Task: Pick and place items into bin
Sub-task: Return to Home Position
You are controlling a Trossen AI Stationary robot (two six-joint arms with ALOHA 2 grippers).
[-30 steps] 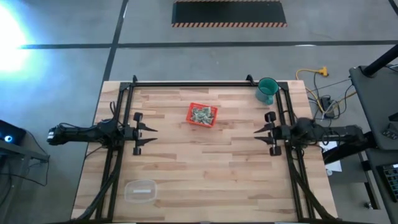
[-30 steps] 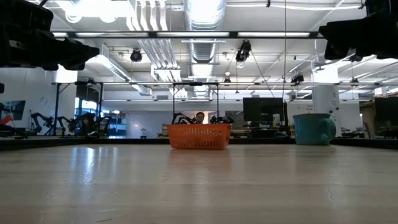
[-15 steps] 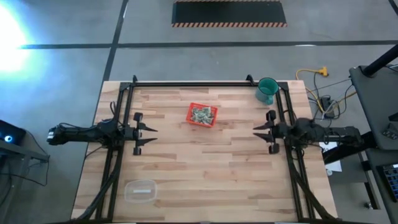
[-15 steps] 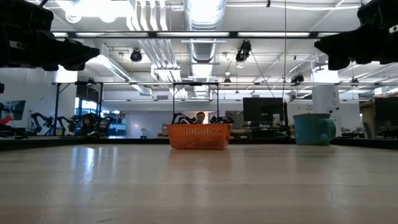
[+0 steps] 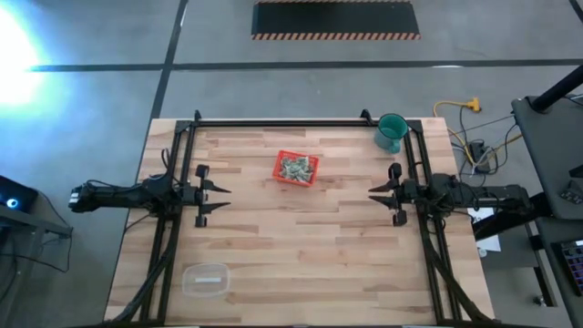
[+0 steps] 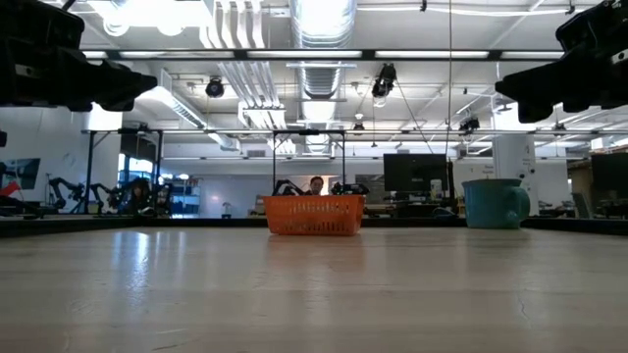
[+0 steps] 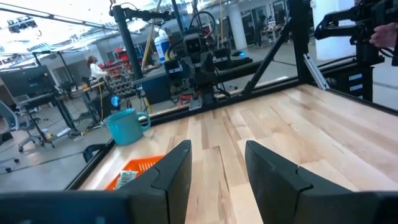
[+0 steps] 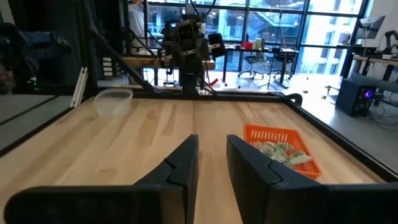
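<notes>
The red bin (image 5: 296,169) rests flat on the wooden table, a little beyond its middle. The pale-green and white items (image 5: 297,167) lie heaped inside it; they also show in the right wrist view as items (image 8: 280,150). My left gripper (image 5: 226,197) hovers level at the table's left side, pointing toward the middle. It is open with nothing between its fingers (image 7: 177,168). My right gripper (image 5: 372,197) hovers level at the right side, facing the left one. It is open by a narrower gap and its fingers (image 8: 186,162) are empty. Both stand well apart from the bin.
A teal cup (image 5: 391,133) stands at the far right corner. A clear plastic container (image 5: 207,279) sits near the front left. Black frame rails (image 5: 273,121) run along the far edge and both sides. A person (image 6: 315,184) shows in the room beyond the table.
My right gripper has tipped and rolled a little where it hovers, so its fingertips hang slightly lower in the low view. The bin and its items have stayed put.
</notes>
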